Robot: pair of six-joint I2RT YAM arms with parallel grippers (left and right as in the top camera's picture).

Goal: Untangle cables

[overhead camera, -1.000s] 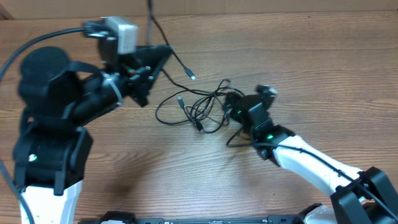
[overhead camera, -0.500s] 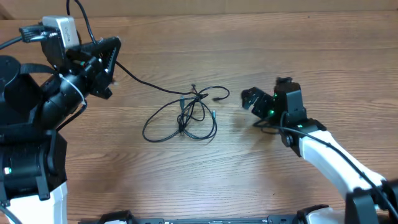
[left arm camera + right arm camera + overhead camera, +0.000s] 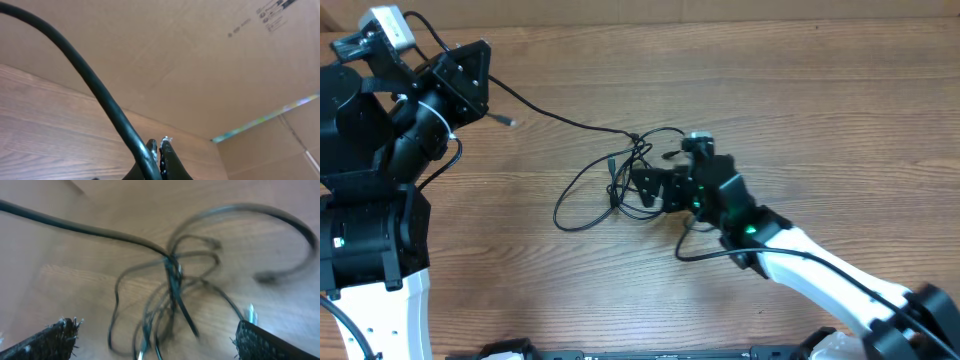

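The cables are two thin black cords, knotted in a loose tangle (image 3: 620, 180) at mid-table. One cable (image 3: 550, 115) stretches from the tangle up-left to my left gripper (image 3: 470, 80), which is raised near the back left. In the left wrist view, that gripper (image 3: 158, 145) is shut on this cable (image 3: 90, 82), which runs off to the upper left. My right gripper (image 3: 647, 186) sits open at the tangle's right side. In the right wrist view its fingertips (image 3: 60, 335) stand wide apart, with the blurred knot (image 3: 172, 277) just ahead of the right gripper (image 3: 157, 337).
A small plug end (image 3: 506, 122) hangs in the air from the left gripper. A cardboard wall (image 3: 200, 60) rises behind the table's far edge. The right arm's own thicker wire (image 3: 705, 255) loops beside its wrist.
The left gripper has pulled farther left and back with its cable, drawing it taut. The right gripper, fully open, has swung from right of the tangle leftward onto it.
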